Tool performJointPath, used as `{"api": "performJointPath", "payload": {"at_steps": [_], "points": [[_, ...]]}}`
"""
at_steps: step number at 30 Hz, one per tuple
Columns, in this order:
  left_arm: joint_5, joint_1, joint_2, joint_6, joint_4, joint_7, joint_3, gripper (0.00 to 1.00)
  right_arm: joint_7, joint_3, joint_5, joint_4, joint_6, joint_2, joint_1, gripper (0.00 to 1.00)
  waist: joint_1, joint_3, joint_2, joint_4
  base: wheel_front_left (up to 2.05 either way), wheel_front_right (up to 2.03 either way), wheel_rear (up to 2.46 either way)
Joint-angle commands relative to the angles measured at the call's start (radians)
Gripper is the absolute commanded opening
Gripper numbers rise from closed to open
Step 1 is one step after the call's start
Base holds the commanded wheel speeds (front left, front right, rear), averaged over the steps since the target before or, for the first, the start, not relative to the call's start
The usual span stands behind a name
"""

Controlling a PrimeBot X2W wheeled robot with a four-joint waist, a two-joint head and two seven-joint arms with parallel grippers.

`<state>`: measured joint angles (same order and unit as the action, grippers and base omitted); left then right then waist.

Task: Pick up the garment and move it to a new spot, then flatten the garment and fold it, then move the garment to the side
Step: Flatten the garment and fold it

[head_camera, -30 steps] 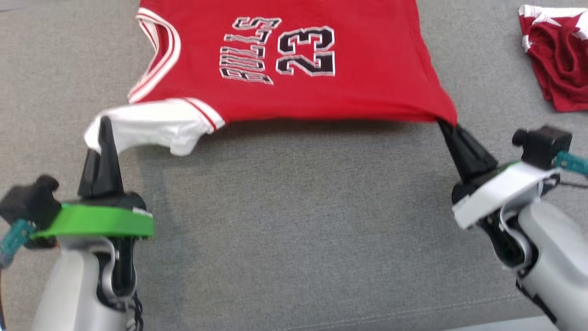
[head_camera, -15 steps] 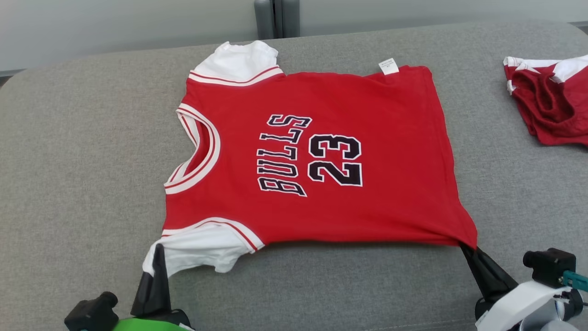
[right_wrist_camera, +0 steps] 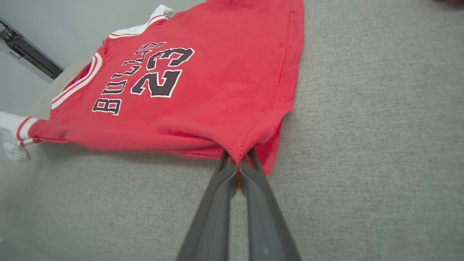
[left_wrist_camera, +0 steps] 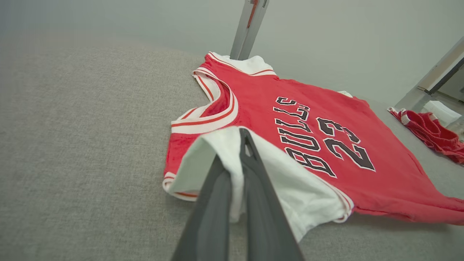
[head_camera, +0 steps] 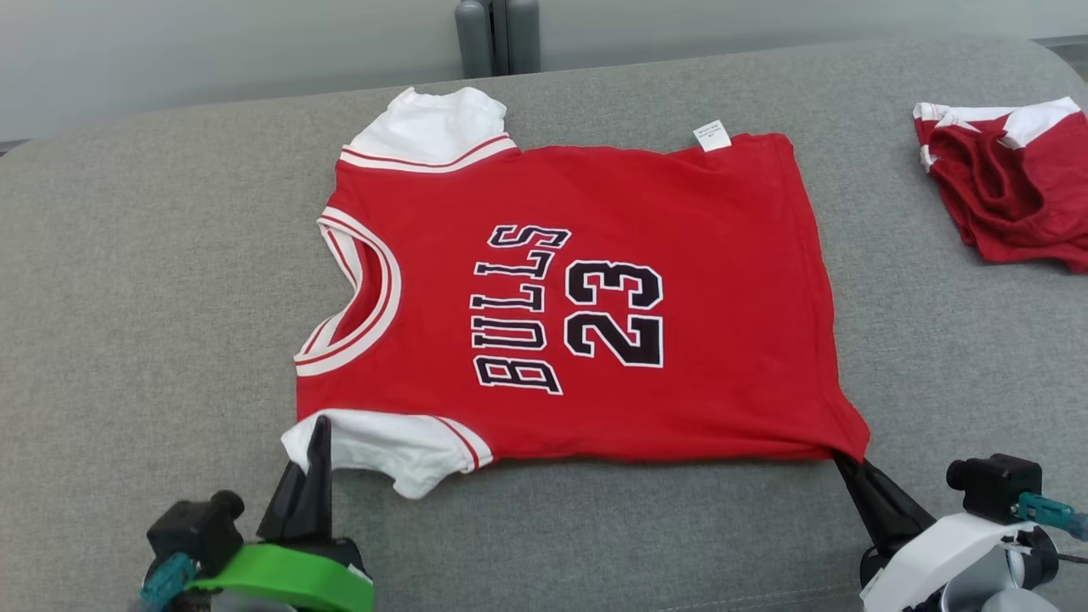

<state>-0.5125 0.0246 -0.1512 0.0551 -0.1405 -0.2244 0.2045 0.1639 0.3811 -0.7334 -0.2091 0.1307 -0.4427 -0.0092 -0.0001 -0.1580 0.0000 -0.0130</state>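
Left end effector (head_camera: 320,425), right end effector (head_camera: 843,465) still pinching jersey (head_camera: 705,255); view shifted.

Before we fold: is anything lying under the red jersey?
Near edge of the jersey, pinched by the left gripper and right gripper, is raised off the grey cushion: only shadow beneath. Its flat middle hides the rest.

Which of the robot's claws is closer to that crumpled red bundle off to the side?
The right. The right gripper pinches a hem corner of the jersey on the side toward the bundle; the left gripper holds the white sleeve at the jersey's opposite end.
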Motion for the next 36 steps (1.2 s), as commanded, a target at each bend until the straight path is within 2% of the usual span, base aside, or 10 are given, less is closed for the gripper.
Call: {"api": "performJointPath", "payload": {"at_steps": [1, 11, 20, 21, 22, 23, 24, 30, 36], "points": [[0.007, -0.04, -0.018, 0.01, 0.0, 0.011, 0.004, 0.0, -0.013, -0.002, 0.006, 0.005, 0.0, 0.001, -0.022, 0.0, 0.0001, -0.005, 0.0, -0.007, 0.0, 0.0, 0.0], [0.033, -0.261, -0.07, 0.04, -0.069, 0.09, 0.038, 0.0, -0.084, -0.001, -0.007, -0.028, 0.0, 0.007, -0.165, 0.0, 0.0001, -0.063, 0.0, -0.031, 0.0, 0.0, 0.0], [0.036, -0.468, -0.078, 0.06, -0.275, 0.073, 0.062, 0.0, -0.086, 0.022, 0.0, -0.139, 0.0, 0.042, -0.335, 0.0, 0.0001, -0.122, 0.0, -0.043, 0.0, 0.0, 0.0], [0.036, -0.488, -0.076, 0.062, -0.304, 0.064, 0.064, 0.0, -0.074, 0.026, 0.006, -0.153, 0.0, 0.048, -0.353, 0.26, 0.0001, -0.124, 0.0, -0.044, 0.0, 0.0, 0.0], [0.037, -0.501, -0.076, 0.063, -0.329, 0.055, 0.066, 0.17, -0.062, 0.029, 0.01, -0.167, 0.0, 0.052, -0.364, 0.95, 0.0001, -0.124, 0.0, -0.045, 0.0, 0.0, 0.0], [0.041, -0.517, -0.073, 0.064, -0.356, 0.042, 0.069, 0.69, -0.047, 0.03, 0.011, -0.186, 0.0, 0.058, -0.373, 1.0, 0.0001, -0.122, 0.0, -0.045, 0.0, 0.0, 0.0], [0.041, -0.529, -0.067, 0.065, -0.38, 0.027, 0.07, 1.0, -0.035, 0.034, 0.015, -0.203, 0.0, 0.062, -0.378, 1.0, 0.0001, -0.119, 0.0, -0.044, 0.0, 0.0, 0.0], [0.025, -0.512, -0.053, 0.069, -0.45, -0.024, 0.07, 1.0, 0.05, 0.04, 0.032, -0.246, 0.0, 0.054, -0.33, 1.0, 0.0001, -0.079, 0.0, -0.033, 0.0, 0.0, 0.0], [0.013, -0.411, -0.067, 0.071, -0.439, -0.039, 0.038, 1.0, 0.079, 0.034, 0.05, -0.239, 0.0, 0.042, -0.26, 1.0, 0.0001, -0.059, 0.0, -0.029, 0.0, 0.0, 0.0]]}}
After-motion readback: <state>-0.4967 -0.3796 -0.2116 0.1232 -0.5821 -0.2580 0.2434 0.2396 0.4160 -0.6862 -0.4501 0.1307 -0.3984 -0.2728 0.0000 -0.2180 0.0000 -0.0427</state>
